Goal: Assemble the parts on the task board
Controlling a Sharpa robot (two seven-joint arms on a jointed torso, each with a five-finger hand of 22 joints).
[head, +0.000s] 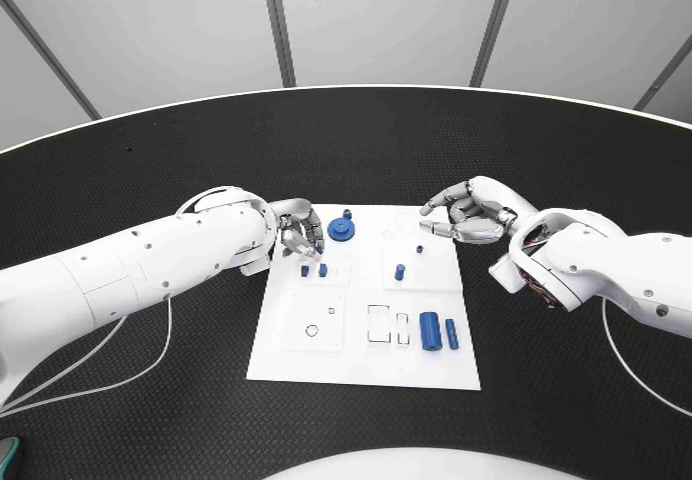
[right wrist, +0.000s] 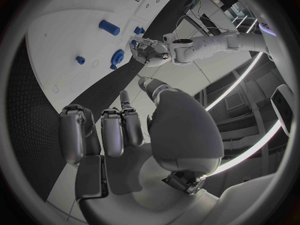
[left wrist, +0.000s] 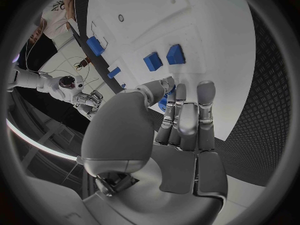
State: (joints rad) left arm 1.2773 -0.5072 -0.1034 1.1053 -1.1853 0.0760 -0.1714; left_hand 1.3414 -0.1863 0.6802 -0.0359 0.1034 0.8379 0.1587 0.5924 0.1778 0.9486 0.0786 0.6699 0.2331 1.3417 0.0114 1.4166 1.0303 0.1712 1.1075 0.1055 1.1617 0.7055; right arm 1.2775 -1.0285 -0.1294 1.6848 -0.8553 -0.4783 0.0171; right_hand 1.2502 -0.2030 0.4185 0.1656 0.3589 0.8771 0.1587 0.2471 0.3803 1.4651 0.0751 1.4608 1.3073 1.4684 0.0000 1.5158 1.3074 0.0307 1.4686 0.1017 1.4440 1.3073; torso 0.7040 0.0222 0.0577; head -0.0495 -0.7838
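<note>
Nearest the robot, the near edge of the white board [head: 361,365] lies on the black table [head: 144,400], whose surface has a fine raised pattern. The board is a flat, smooth rectangle with several shallow outlined recesses: one large square toward its near left and two narrow upright slots beside it.

Just right of those slots lie two blue rods side by side, a thicker rod [head: 430,331] and a thinner rod [head: 451,334], both smooth cylinders lying lengthwise on the board.

Farther up the board, two small blue pegs [head: 313,270] stand close together on the left side. On the right side a single small peg [head: 400,270] stands alone, and a tiny blue piece [head: 420,247] sits a little beyond it.

At the far left corner of the board is a round blue knob [head: 342,230], a disc with a stub on top.

The left hand [head: 296,235], silver and jointed, rests at the board's left edge, just beside the knob and the two pegs. Its fingers are curled downward toward the board; whether they grip anything I cannot tell.

The right hand [head: 469,212] hovers at the far right corner of the board, its fingers curled in loosely with nothing visible between them.
</note>
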